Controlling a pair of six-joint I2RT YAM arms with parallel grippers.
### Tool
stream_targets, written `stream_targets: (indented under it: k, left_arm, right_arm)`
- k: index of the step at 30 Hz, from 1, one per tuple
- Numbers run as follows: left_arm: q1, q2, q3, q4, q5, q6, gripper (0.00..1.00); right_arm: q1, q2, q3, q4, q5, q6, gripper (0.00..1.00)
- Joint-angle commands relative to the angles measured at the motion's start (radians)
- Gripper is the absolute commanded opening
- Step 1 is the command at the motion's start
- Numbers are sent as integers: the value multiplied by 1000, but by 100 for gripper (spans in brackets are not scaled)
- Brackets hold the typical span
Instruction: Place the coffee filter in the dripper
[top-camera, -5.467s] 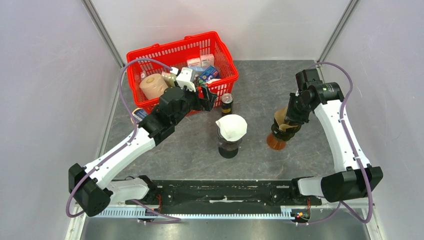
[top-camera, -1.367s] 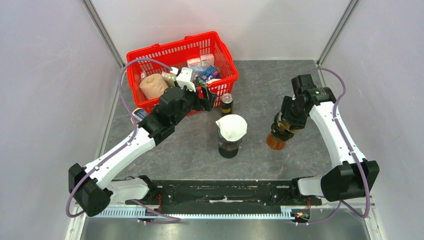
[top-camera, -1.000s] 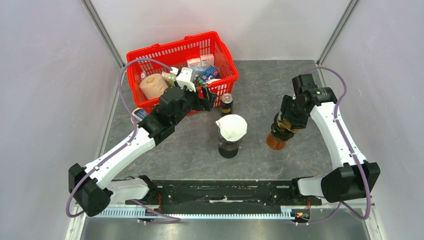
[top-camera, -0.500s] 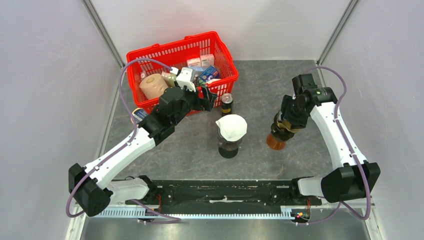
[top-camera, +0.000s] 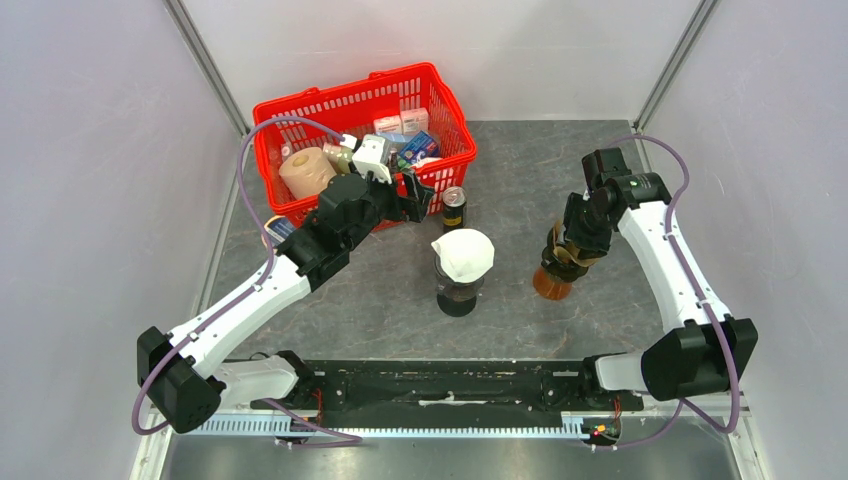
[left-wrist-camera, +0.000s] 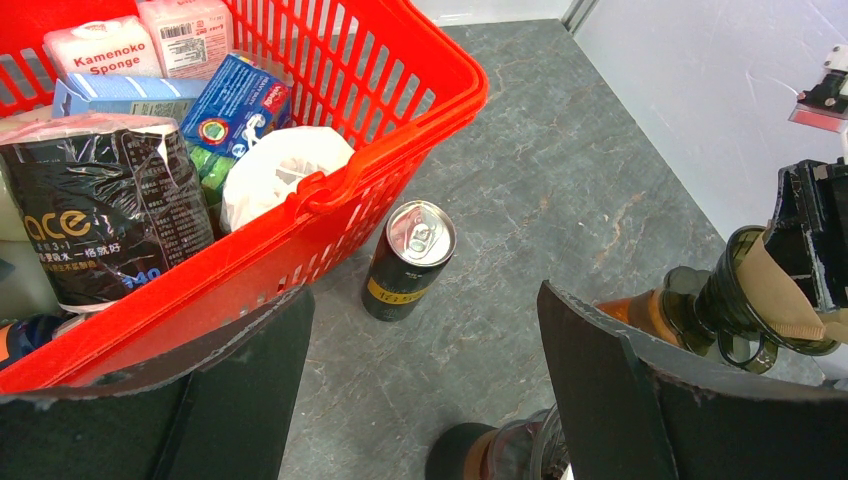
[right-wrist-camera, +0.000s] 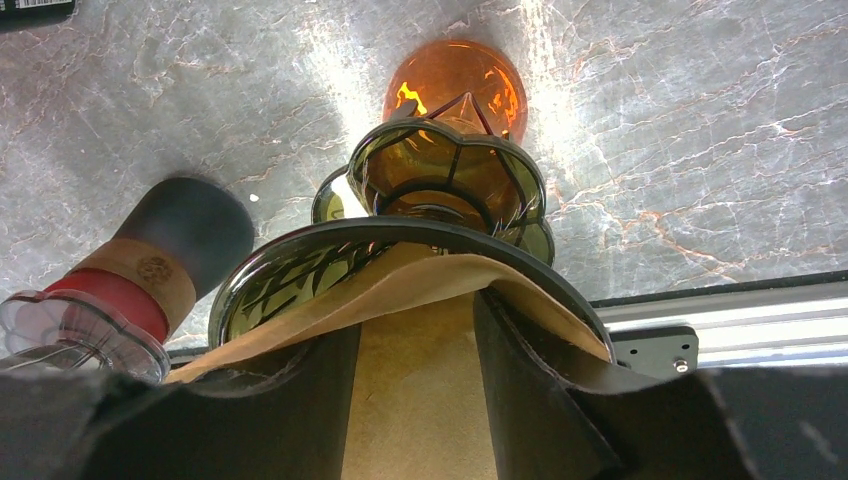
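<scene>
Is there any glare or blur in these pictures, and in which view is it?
Right wrist view: strong white glare on the table beside the amber carafe, whose glass glows; the brown filter close to the lens looks soft. Left wrist view: the can is sharp, no strong glare. Top view: even light, soft shadows only.

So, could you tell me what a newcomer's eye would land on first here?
Probably the red basket, crammed with groceries at the far left of the table, with the open left gripper hovering by its front rim. Then, on the right, the right gripper part open inside a brown filter at the dark dripper atop an amber carafe.
</scene>
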Motion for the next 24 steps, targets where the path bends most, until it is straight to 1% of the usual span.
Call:
stream_targets:
  k: [1,13,24]
  left_arm:
    - [7,-6,17,32,-11,0,89]
    - [7,-3,17,33,-12,5,89]
    - [7,0,18,33,-9,8,89]
  right_arm:
    - [3,7,-5,2,14,-3,52]
    - [3,27,-52,39,2,-3,50]
    - [4,32,-59,46,3,-35,49]
